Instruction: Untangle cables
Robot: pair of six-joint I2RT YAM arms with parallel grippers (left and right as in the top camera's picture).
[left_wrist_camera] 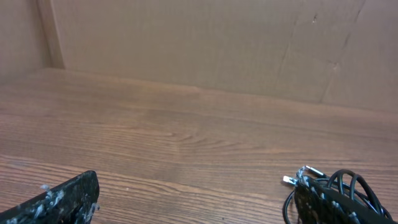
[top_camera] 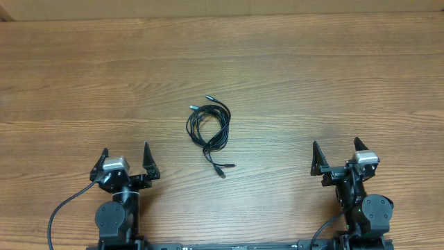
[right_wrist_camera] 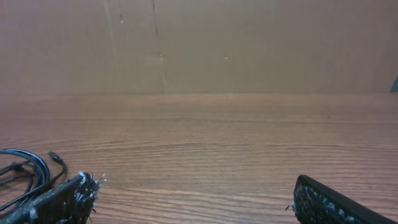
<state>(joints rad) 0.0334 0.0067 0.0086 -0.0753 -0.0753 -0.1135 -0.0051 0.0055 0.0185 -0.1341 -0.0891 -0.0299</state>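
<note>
Cables (top_camera: 208,128) bundled mid desk (top_camera: 312,76), whole coil seen only overhead, wrist cams catch just an edge, left pincer (top_camera: 125,147) at 7, right pincer (top_camera: 336,142) at 4 o'clock, both released

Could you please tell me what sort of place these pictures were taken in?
Probably a robot test bench: a wood-grain table backed by plain cardboard panels, the left gripper and right gripper open at its near edge, and a tangle of cables set out.
</note>
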